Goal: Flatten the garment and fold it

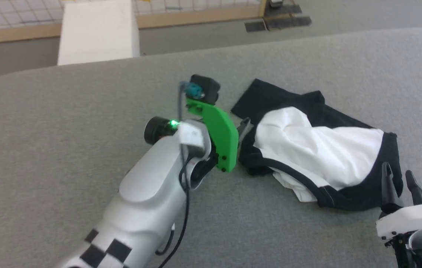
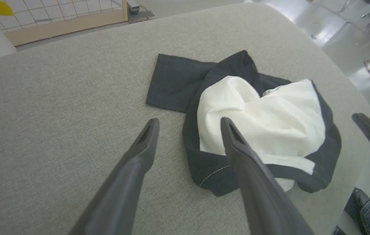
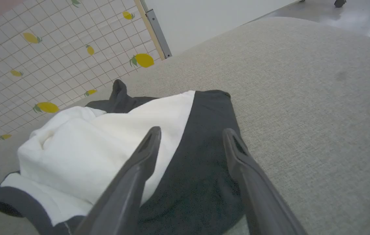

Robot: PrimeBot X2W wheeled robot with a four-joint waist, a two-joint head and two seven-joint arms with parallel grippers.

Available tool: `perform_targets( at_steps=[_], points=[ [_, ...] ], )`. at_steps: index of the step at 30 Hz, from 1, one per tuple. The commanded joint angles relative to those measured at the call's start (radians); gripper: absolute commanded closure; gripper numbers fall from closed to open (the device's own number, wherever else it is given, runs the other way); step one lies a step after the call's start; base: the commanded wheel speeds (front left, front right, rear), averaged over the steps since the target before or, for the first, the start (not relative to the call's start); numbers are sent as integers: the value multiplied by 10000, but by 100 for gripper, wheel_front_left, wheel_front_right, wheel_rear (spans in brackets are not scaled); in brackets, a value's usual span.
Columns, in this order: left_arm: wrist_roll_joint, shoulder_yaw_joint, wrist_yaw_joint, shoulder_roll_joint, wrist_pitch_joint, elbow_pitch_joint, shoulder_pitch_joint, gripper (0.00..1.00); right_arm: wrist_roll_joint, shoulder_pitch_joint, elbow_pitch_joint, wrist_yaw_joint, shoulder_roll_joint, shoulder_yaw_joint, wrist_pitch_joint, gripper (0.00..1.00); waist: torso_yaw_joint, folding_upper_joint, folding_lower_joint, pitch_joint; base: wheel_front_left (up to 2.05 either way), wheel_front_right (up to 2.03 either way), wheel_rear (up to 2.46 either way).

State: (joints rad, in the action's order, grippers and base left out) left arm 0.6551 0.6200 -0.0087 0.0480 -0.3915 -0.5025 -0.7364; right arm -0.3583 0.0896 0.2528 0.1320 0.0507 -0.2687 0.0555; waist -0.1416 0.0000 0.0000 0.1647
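Much of the garment [image 2: 263,124] in a heap (collar perhaps underneath)

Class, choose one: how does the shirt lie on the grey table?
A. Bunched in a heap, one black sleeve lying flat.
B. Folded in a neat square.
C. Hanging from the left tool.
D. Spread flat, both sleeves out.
A: the shirt is rumpled in a heap, with one black sleeve flat on the table.

left gripper [image 2: 189,120] spread wide over grey table [image 2: 57,98], crumpled black-and-white shirt [image 2: 269,124] just ahead on it, a person's shoe [image 2: 357,199] at lower right
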Motion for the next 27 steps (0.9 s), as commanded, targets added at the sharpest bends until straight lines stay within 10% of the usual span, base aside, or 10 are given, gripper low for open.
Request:
perform_targets(
  at_steps=[1, 12, 13, 15, 27],
  points=[
    [-179, 250, 122, 23, -284, -307, -369, 0, -97, 183, 118, -13, -4, 67, 150, 0, -838, 0, 0, 864, 0, 0, 0],
    [-738, 1479, -292, 54, -1525, -2510, -1224, 0, -48, 622, 1001, -13, -4, 385, 1007, 0, -1608, 0, 0, 1656, 0, 0, 0],
    [-708, 1544, -353, 51, -1589, -2571, -1193, 23, -41, 641, 1045, -13, -4, 383, 1037, 0, -1603, 0, 0, 1659, 0, 0, 0],
    [-539, 1561, -475, 43, -1480, -2592, -1104, 100, -5, 686, 1142, -13, -5, 344, 1091, 0, -1553, 0, 0, 1628, 0, 0, 0],
    [1214, -25, 69, 24, 1655, -1536, -1074, 100, 582, 521, 1180, -13, -5, 26, 917, 0, -194, 0, 0, 564, 0, 0, 0]
  ],
)
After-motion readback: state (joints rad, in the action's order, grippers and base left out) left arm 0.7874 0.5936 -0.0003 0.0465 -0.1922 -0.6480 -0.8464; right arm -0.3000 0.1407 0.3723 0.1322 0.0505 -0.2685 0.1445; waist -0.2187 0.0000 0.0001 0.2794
